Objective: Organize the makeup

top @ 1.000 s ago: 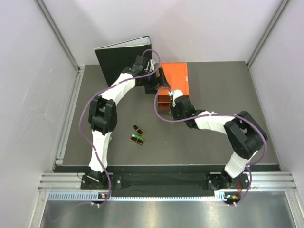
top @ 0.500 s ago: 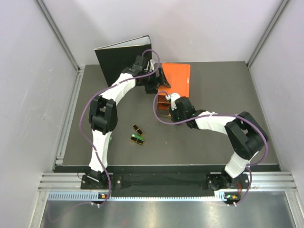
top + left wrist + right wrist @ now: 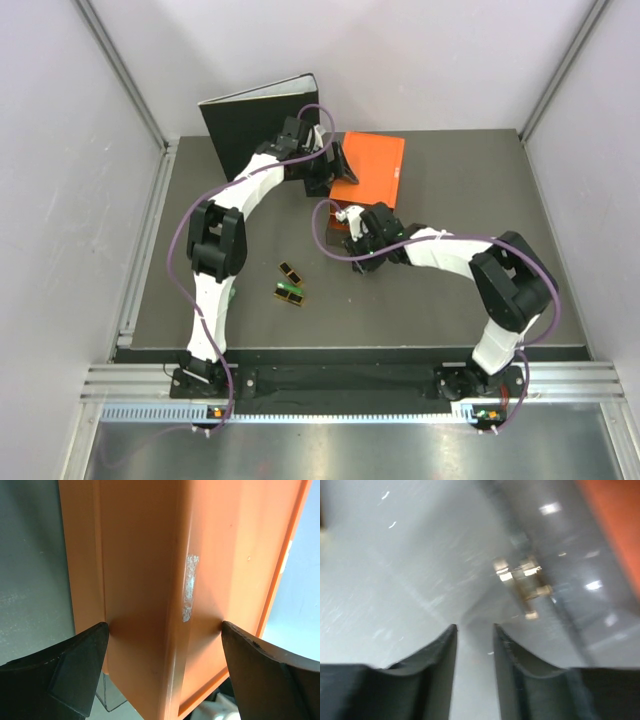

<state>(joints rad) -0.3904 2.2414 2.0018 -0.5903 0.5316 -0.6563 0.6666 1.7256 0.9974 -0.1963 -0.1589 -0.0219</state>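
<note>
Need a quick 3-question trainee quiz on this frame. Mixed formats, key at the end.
1. True or false: the left pincer has one finger on each side of the orange drawer box.
2. Where do the small black cases lie? A) inside the drawer box; B) on the table, between the two arms; C) on top of the drawer box.
3. Short answer: what stands upright at the far left of the table, behind the left arm?

Key
1. False: both fingers straddle one edge of the box.
2. B.
3. The black ring binder.
</note>
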